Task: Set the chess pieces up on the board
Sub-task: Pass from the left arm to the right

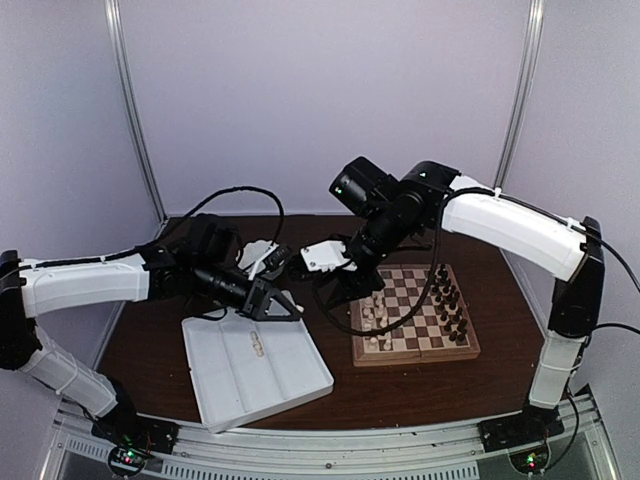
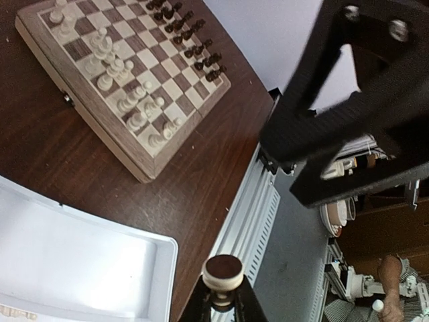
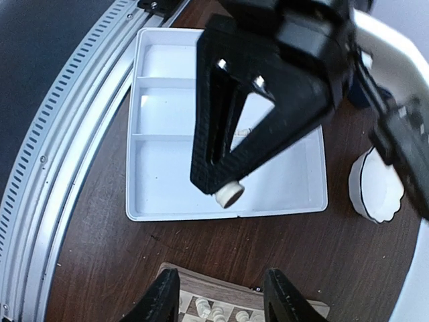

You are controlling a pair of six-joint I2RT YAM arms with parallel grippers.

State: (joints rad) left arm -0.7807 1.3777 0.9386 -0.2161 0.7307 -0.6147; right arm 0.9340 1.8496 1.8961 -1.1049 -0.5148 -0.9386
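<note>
1. The left gripper (image 2: 223, 300) is clamped on a small cream wooden chess piece with a dark round base (image 2: 223, 271). It holds the piece at its fingertips, clear of the table.
2. In the overhead view this gripper sits by the back right corner of the white divided plastic tray (image 1: 225, 385).
3. The right gripper (image 3: 221, 296) has its jaws apart with nothing between them. It hangs over the dark brown table (image 3: 100, 268), facing the left gripper's tip.
4. The square wooden chessboard with tan and brown checks and a pale rim (image 1: 418, 353) lies on the right half of the table, just beside the tray.
5. Cream chessmen (image 1: 377, 316) crowd the board's left columns unevenly, while dark brown chessmen (image 1: 450, 300) stand along its right side.
6. A few pale pieces (image 1: 257, 346) lie in the tray.
7. A white scalloped bowl with a dark rim (image 3: 375, 189) stands beyond the tray.
</note>
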